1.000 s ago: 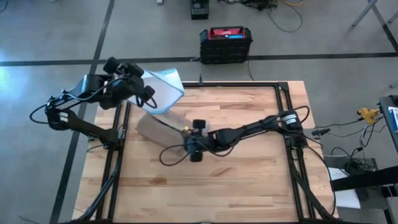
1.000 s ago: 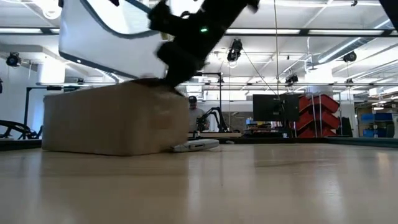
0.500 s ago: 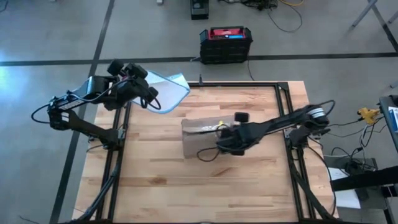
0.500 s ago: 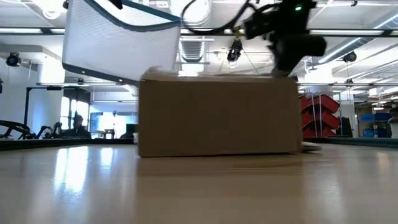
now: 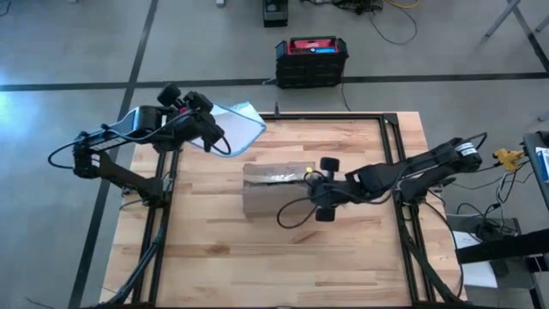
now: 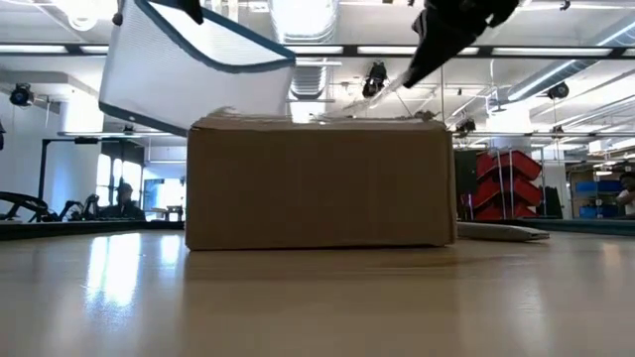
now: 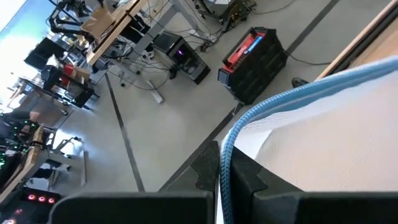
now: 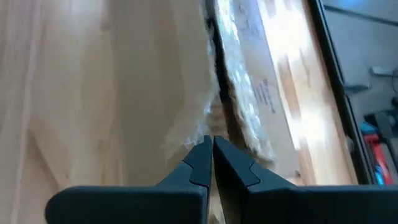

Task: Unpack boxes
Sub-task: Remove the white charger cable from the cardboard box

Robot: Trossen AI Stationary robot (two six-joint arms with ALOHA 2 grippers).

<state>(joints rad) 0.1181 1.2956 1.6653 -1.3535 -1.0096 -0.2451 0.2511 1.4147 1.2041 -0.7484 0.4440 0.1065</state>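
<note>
- Sitting near the middle of the wooden table (image 5: 343, 249), the brown cardboard box (image 5: 273, 190) rests flat, with shiny clear tape (image 5: 276, 176) crinkled along its top.
- In the low view the box (image 6: 317, 181) fills the centre, upright on the tabletop, its top edge slightly ragged.
- Right gripper (image 5: 310, 182) is at the box's right end, at the taped top edge; its fingers are pressed together, and the wrist view shows their tips (image 8: 210, 149) meeting against crumpled tape (image 8: 233, 93).
- Whether tape is actually pinched between those tips cannot be told.
- Left gripper (image 5: 208, 133) hangs over the table's far left corner, clamped on a white mesh pouch (image 5: 233, 123) with a blue edge (image 7: 273, 106), held clear of the box.
- Beyond the table, on the floor, stands a black-and-red case (image 5: 311, 60).
</note>
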